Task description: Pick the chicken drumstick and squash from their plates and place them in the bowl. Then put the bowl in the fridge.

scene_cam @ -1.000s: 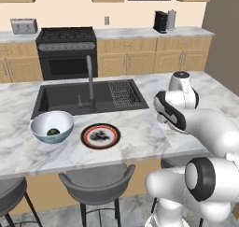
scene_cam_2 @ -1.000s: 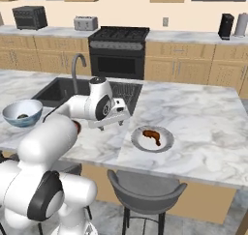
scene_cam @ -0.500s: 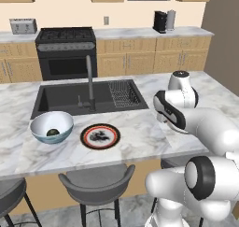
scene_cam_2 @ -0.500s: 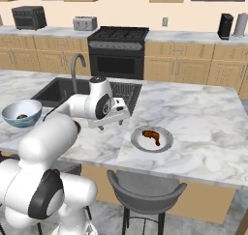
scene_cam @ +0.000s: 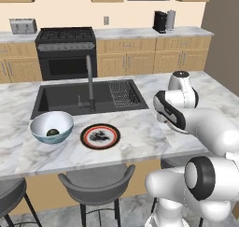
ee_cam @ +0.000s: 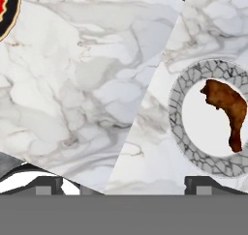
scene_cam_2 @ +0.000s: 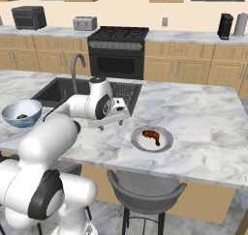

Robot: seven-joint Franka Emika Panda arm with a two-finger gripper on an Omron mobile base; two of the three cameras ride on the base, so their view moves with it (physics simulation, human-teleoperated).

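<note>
Squash (scene_cam: 52,132) in bowl (scene_cam: 39,124); drumstick (scene_cam_2: 151,135) on grey plate (scene_cam_2: 165,144).

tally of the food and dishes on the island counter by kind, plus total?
Plates: 2, the orange-rimmed plate and the grey plate
Bowls: 1, the bowl
Food items: 2, the squash in the bowl and the chicken drumstick on the grey plate
Total: 5

It is a home kitchen: a white marble island counter (scene_cam: 140,132) with a dark sunken sink (scene_cam: 70,97), a black gas stove (scene_cam: 66,53) between light wooden cabinets (scene_cam: 140,58), grey bar stools (scene_cam: 95,186) nearest.
</note>
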